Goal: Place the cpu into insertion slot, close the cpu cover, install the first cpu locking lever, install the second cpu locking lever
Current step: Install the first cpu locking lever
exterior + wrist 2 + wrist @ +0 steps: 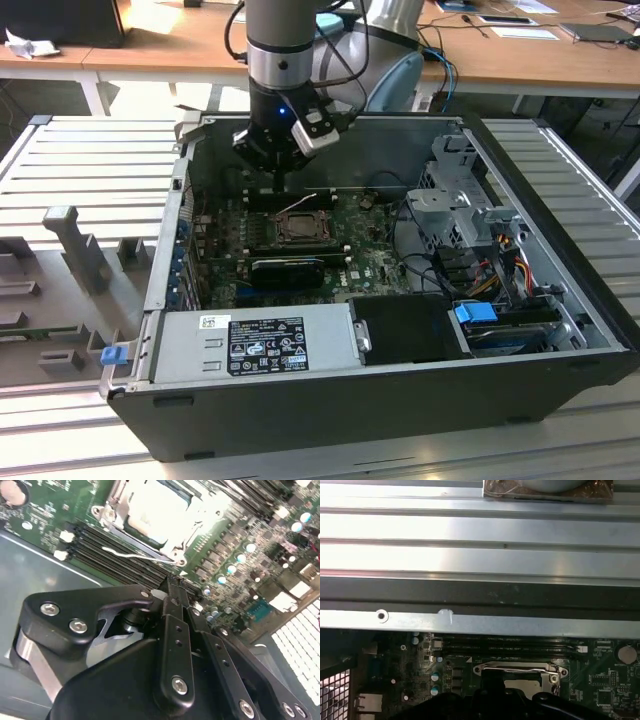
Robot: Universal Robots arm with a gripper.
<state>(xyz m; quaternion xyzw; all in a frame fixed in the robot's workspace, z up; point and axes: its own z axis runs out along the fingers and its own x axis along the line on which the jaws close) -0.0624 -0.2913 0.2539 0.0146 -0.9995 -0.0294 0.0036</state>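
Setting: an open computer case [400, 400] lies on its side on a slatted metal bench, the green motherboard [370, 262] facing up inside it.

Arm: it reaches down into the case near the back wall, the gripper [277, 178] hanging just above the board.

Fingers: in the second wrist view the gripper [172, 587] has its two black fingers [176, 605] drawn tight together into one narrow tip, with nothing between them that I can make out.

Chip: the cpu [152, 507] sits in the insertion slot [300, 226], its pale metal top glaring under the light in the second wrist view.

Cover: the cpu cover [517, 669] looks to be lying down over the chip, though glare makes me unsure it is fully flat.

Lever: a thin bright wire lever [137, 556] runs along the socket edge nearest the fingertips; in the exterior view a lever [303, 199] slants up off the board, so at least one is likely not latched.

Key relation: the socket lies just ahead of and below the closed fingertips, toward the middle of the board. The lever's long axis runs along the socket's near edge, crosswise to the way the fingers point, and the tip stands just short of it.
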